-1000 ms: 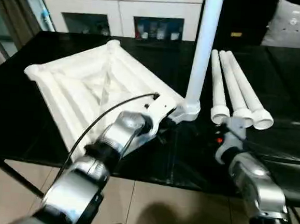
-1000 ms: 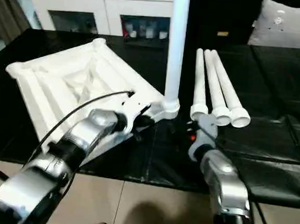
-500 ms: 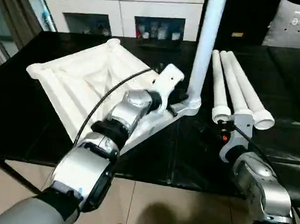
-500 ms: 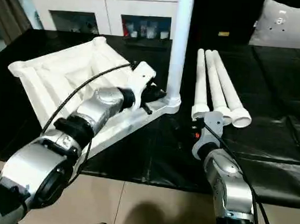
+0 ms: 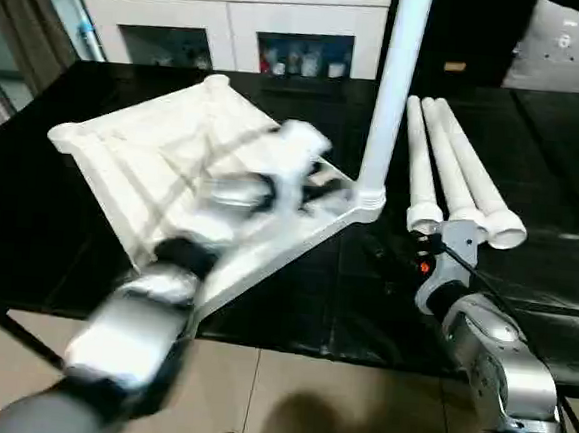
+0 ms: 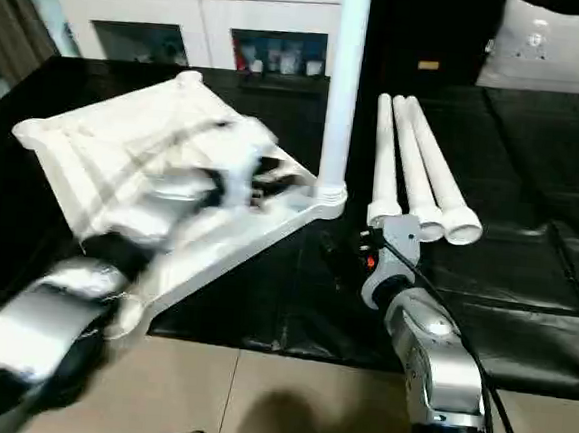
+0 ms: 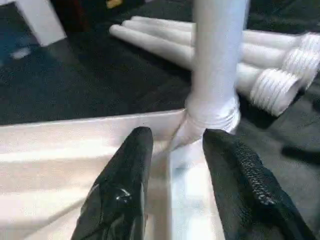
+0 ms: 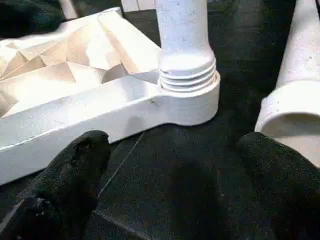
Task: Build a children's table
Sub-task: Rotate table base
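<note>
Head view: I see the white tabletop (image 5: 173, 167) lying underside-up on the black work table (image 5: 294, 287), one leg (image 5: 392, 84) upright in its right corner socket, three spare legs (image 5: 458, 180) beside it. My left gripper (image 7: 172, 145) open near that socket; right gripper (image 8: 172, 165) open, empty.

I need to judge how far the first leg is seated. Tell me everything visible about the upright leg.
The upright leg is a white, smooth plastic tube standing vertically in the tabletop's corner socket. Several threads still show above the socket rim. Neither gripper touches it: the left gripper is open just before its base, and the right gripper is open nearby.
</note>
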